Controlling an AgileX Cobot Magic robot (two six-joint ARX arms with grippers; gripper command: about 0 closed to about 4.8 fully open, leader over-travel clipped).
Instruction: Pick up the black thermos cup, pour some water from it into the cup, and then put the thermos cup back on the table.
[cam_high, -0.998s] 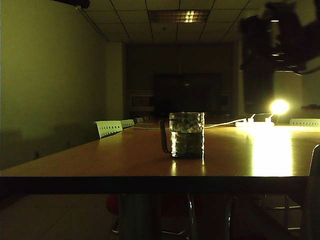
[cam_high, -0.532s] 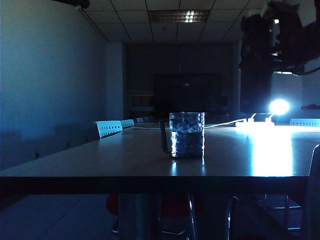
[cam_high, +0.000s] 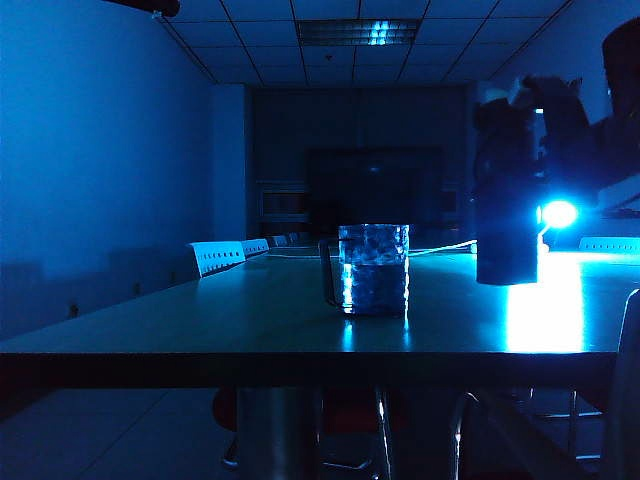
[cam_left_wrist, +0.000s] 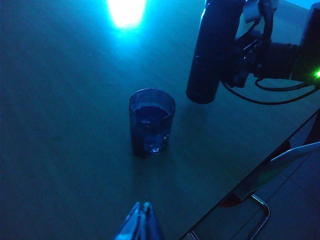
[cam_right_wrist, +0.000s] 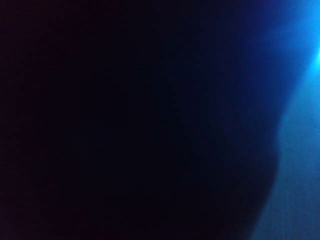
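Lower now than a moment ago, the black thermos cup (cam_high: 508, 215) has come down from near the ceiling line to hang upright just above the worktop (cam_high: 200, 320), on the right of the exterior view, and the room light has gone from yellow-green to deep blue. The right hand (cam_high: 535, 150) grips the thermos from the side near its upper half, its fingers spread wide around the dark body. In the left wrist view the thermos (cam_left_wrist: 212, 50) shows with its base clear of the wood, and the right hand (cam_left_wrist: 240, 57) is clamped on it with cables trailing behind. The right wrist view is almost wholly filled by a dark mass, so nothing more can be read there.

The cup (cam_high: 372, 270) stands on the worktop near the middle, well apart from the thermos, its handle on the left in the exterior view. It holds water partway up (cam_left_wrist: 151, 120).

The left hand (cam_left_wrist: 142, 225) hovers near the worktop's front edge, short of the cup, with its fingers pressed together. A bright lamp (cam_high: 558, 213) glares at the far end of the worktop.
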